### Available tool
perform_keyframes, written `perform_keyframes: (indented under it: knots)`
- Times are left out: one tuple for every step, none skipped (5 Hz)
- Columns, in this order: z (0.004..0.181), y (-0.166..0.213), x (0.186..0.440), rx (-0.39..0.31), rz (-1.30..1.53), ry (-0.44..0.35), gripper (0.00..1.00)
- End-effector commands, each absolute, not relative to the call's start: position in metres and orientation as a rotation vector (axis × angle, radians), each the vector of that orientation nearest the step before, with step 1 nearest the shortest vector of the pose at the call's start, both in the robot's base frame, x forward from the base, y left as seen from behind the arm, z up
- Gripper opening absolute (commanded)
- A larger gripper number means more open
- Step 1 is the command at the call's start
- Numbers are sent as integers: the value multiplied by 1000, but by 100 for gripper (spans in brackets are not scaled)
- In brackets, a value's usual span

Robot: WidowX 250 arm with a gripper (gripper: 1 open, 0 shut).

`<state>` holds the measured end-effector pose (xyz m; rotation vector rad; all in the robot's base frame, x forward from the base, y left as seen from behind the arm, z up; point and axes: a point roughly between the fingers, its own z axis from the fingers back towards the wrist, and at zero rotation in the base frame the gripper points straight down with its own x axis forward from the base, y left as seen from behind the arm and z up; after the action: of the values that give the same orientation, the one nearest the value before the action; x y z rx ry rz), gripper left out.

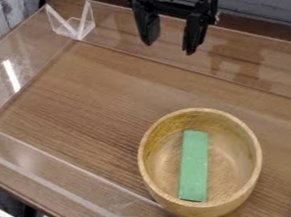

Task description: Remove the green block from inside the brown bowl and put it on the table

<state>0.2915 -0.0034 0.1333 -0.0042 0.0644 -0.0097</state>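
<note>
Your gripper (175,28) hangs wide open, far from the brown bowl (166,183). The green block (195,165) looks rigid, probably light; pinch across its narrow middle.

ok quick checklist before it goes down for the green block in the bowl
1. Gripper open and empty: ok.
2. Green block lying flat inside the brown bowl, nothing on top of it: ok.
3. Gripper above the block: not ok, it hangs near the far side of the table, well away from the bowl.
4. Bare table free for setting the block down: ok.
5. Jaws lined up across the block's narrow width: cannot tell.
</note>
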Motion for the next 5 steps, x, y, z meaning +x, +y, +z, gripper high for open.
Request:
perform_keyframes:
  knots:
    - [120,-19,274,-11,-7,93,100]
    - [103,-45,245,-17,-20,126,100]
    - [91,-72,229,-20,-35,97,100]
    - [79,-89,217,-20,-46,70,100]
    - [67,-91,216,-28,-61,55,100]
